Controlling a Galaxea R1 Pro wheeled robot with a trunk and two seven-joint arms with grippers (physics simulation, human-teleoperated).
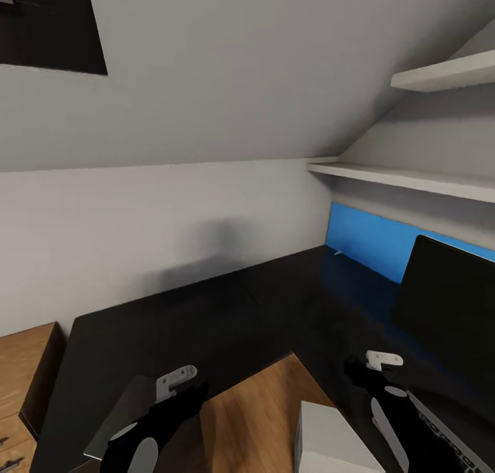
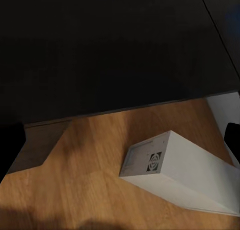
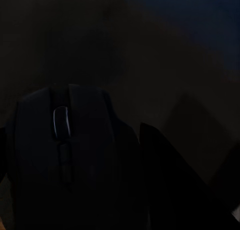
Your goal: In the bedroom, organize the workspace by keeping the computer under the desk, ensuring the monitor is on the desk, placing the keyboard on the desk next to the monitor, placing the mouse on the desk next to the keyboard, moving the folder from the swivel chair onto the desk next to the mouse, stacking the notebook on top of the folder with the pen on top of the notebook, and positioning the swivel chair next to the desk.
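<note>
Close against the right wrist camera sits the mouse [image 3: 62, 160], a black rounded body with a pale scroll wheel, so near and so dark that the right gripper's fingers cannot be made out around it; whether that gripper is clamped on the mouse or merely above it I cannot tell. From the head camera the right gripper [image 1: 363, 371] hangs over the glossy black desk [image 1: 206, 308], just beside the near end of the keyboard [image 1: 450, 435], whose dark keys in a silver frame run off the lower right corner. Behind the keyboard stands the monitor [image 1: 447, 308], its black screen angled toward the room, and behind that a long blue panel runs along the wall below two white shelves [image 1: 412, 179]. A small pale object, perhaps the pen [image 1: 339, 253], lies at the panel's foot, too small to be sure. The left gripper [image 1: 182, 390] hovers over the desk's inner edge, beside a grey slab lying on the desk top; its jaws are not clear enough to judge. Below, on the wood floor [image 2: 90, 180], the computer [image 2: 185, 172] rests on its side by the desk edge, seen also in the head view [image 1: 330, 442]. A wooden drawer unit [image 1: 24, 383] stands at the desk's left end.
</note>
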